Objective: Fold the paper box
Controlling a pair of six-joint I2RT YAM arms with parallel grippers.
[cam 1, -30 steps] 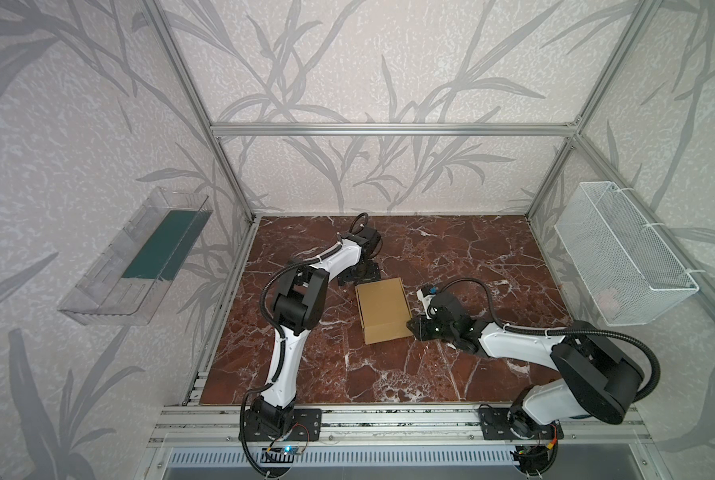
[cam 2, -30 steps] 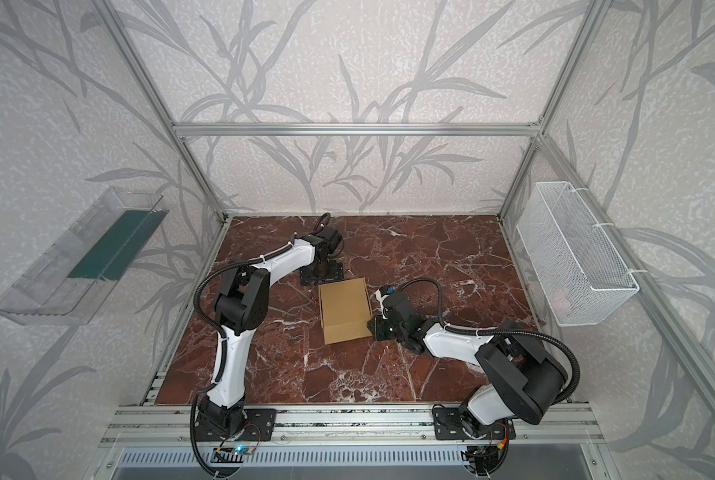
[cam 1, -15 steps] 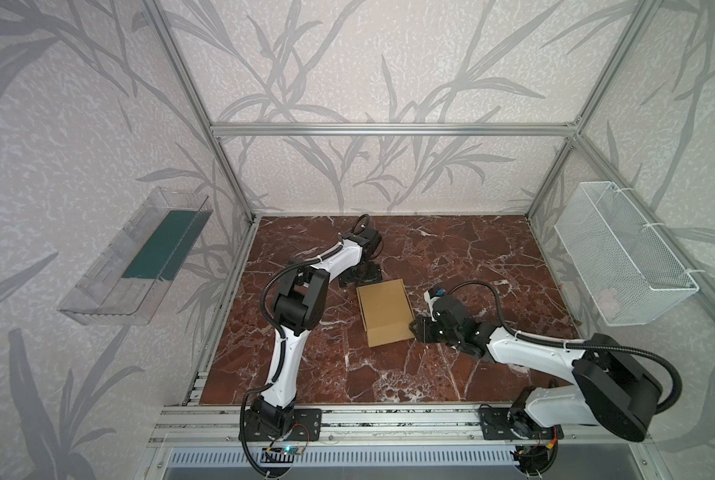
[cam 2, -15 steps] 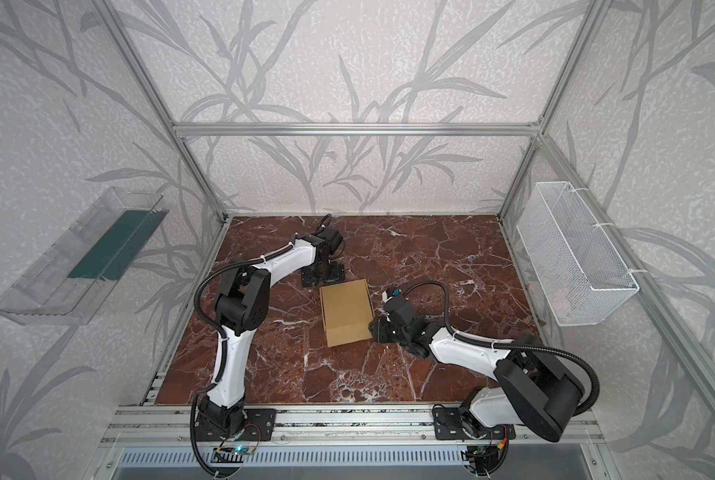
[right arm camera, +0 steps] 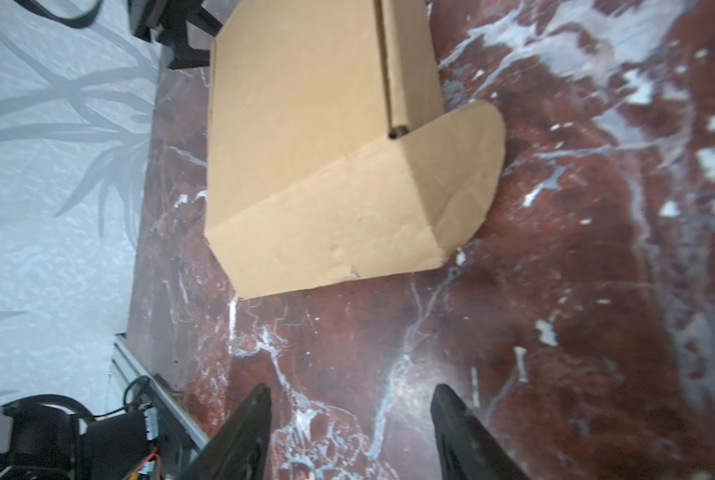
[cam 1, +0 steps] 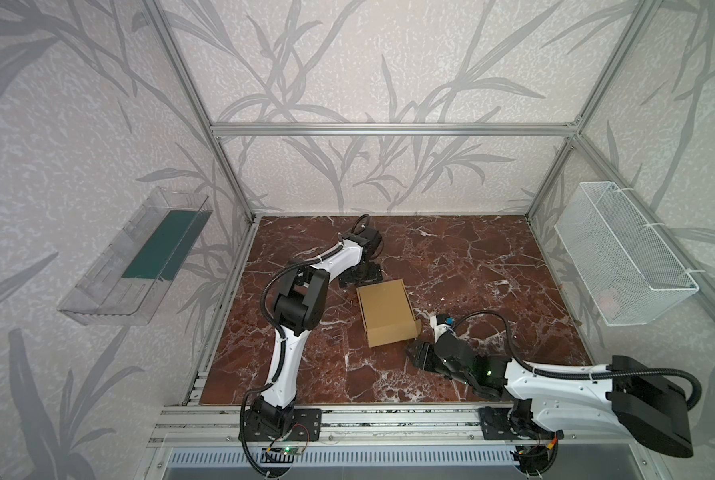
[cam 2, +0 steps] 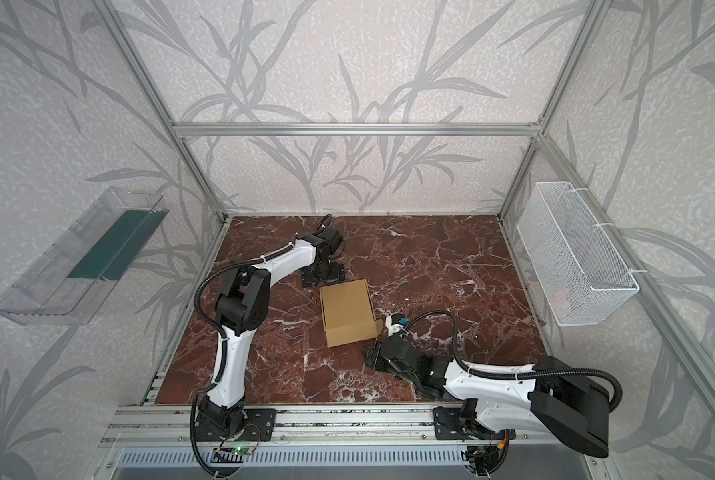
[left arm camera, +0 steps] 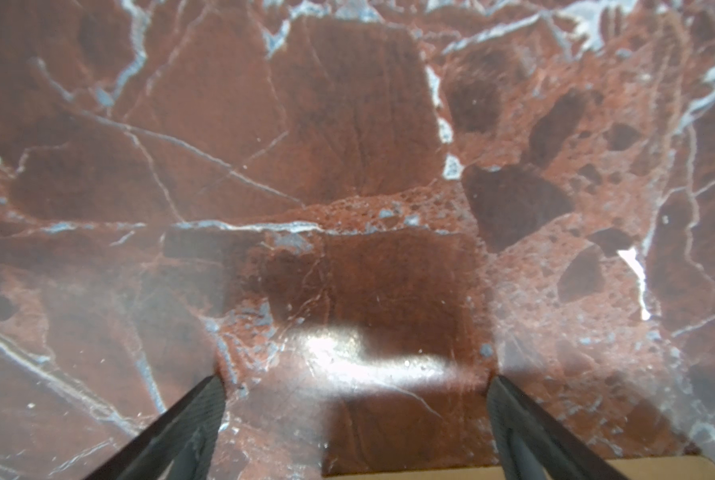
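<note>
Plainly tan corrugated paper box (cam 1: 387, 318), rounded flap (right arm camera: 463, 166), veined marble (cam 1: 472, 257)

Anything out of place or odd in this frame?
One rounded flap of the paper box sticks out untucked at a corner, creased and splaying down toward the marble table. Nothing else stands out.

Paper box (left arm camera: 438, 473): edge sliver only, L wrist.
</note>
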